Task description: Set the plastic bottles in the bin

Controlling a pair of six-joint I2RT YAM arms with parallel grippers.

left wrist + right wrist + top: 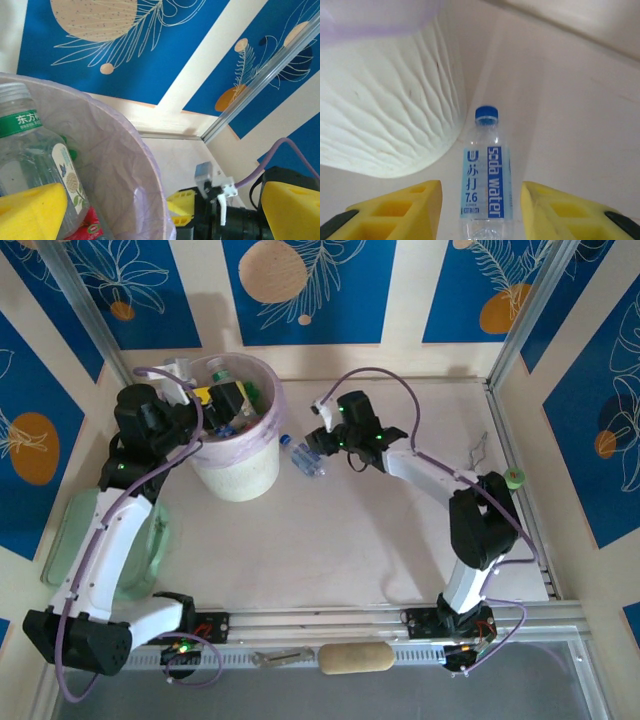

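Note:
The bin (240,475), a white bucket with a lilac liner, stands at the back left with several bottles (243,396) inside. My left gripper (218,398) hangs open over its mouth. In the left wrist view the left gripper (164,190) spans the liner rim (115,165); a clear green-labelled bottle (30,150) and a red-labelled one (87,227) lie inside by the left finger (30,210), ungripped. A clear blue-labelled soda water bottle (305,458) lies on the table right of the bin. My right gripper (481,186) is open, its fingers still well above this bottle (485,175).
The ribbed bin wall (385,110) almost touches the bottle's left side. A pale green tray (70,530) lies under the left arm. A tan roll (355,658) rests on the front rail, and a small green-topped object (514,478) sits at the right edge.

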